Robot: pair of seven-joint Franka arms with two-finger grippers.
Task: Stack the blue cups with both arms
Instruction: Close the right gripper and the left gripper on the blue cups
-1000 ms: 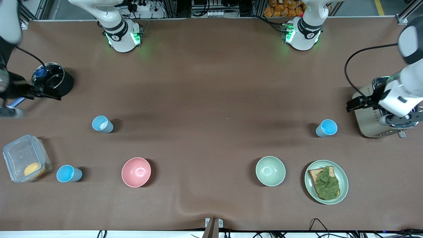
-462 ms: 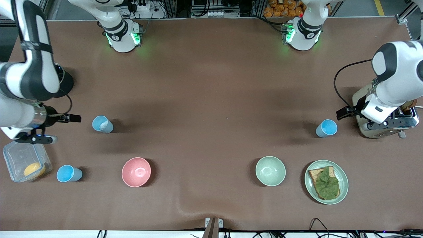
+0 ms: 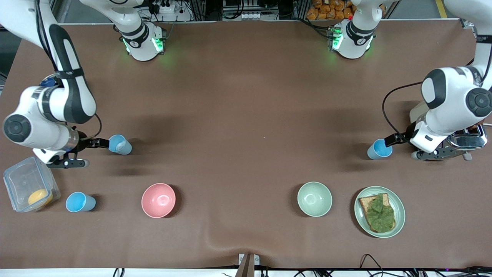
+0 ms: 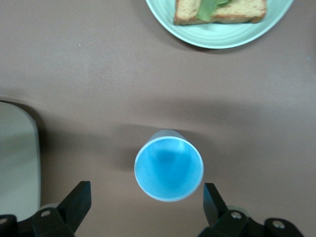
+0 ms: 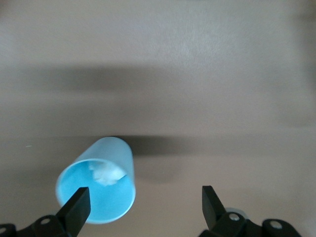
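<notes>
A paler blue cup (image 3: 119, 145) with something whitish inside stands toward the right arm's end of the table. My right gripper (image 3: 100, 143) is open just beside it; in the right wrist view (image 5: 143, 207) the cup (image 5: 98, 185) sits off-centre, close to one finger. A brighter sky-blue cup (image 3: 379, 149) stands toward the left arm's end. My left gripper (image 3: 392, 140) is open right next to it; in the left wrist view (image 4: 146, 207) the cup (image 4: 169, 169) is centred just ahead of the spread fingers. A third blue cup (image 3: 80, 202) stands nearer the camera, beside a clear box.
A pink bowl (image 3: 158, 200) and a pale green bowl (image 3: 314, 199) sit nearer the camera. A green plate (image 3: 398, 223) holds toast with lettuce. A toaster (image 3: 463, 141) lies under the left arm. A clear container (image 3: 23, 181) holds something orange.
Both arms have swung in and down. The right gripper has come up to the paler cup and the left gripper to the sky-blue cup. No cup has moved.
</notes>
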